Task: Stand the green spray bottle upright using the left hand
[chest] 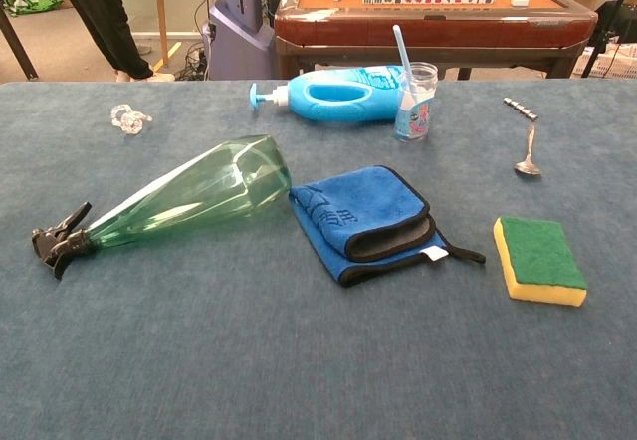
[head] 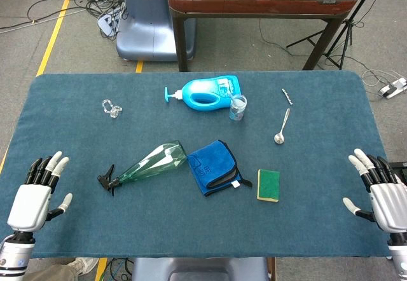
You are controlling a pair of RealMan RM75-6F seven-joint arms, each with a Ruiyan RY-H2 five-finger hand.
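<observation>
The green spray bottle (head: 150, 163) (chest: 184, 199) lies on its side on the blue table, its black nozzle (head: 107, 180) pointing to the front left and its wide base toward the blue cloth. My left hand (head: 35, 194) hovers at the table's front left corner with fingers spread and nothing in it, well to the left of the nozzle. At the front right edge my right hand (head: 380, 194) is likewise spread and empty. Neither hand appears in the chest view.
A folded blue cloth (head: 213, 167) lies right beside the bottle's base, with a green and yellow sponge (head: 268, 185) further right. Behind are a blue pump bottle (head: 206, 93) on its side, a small jar (head: 237, 107), a spoon (head: 280, 128), a screw (head: 287, 96) and a clear trinket (head: 112, 108).
</observation>
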